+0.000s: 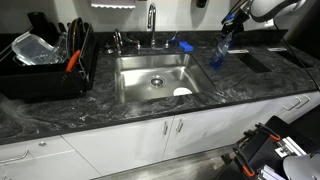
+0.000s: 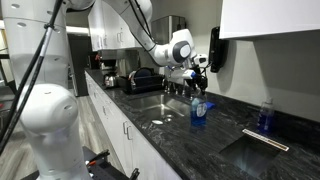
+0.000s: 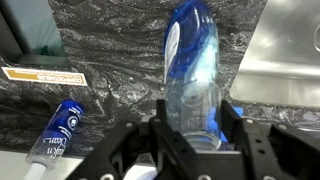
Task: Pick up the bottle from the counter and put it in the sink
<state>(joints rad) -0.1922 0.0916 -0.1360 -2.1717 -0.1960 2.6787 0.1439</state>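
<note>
gripping step looks done, tool (image 3: 197,125) pinching the bottle (image 3: 192,60) upright on the counter (image 3: 110,50); next likely needs a lift and carry over the sink (image 1: 135,88).

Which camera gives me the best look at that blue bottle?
The wrist view: the bottle is in the middle of the frame, close up, clamped in the gripper. The first exterior view shows the bottle only as a small blue shape near the sink; the second shows it clearly, held in the gripper beside the sink.
</note>
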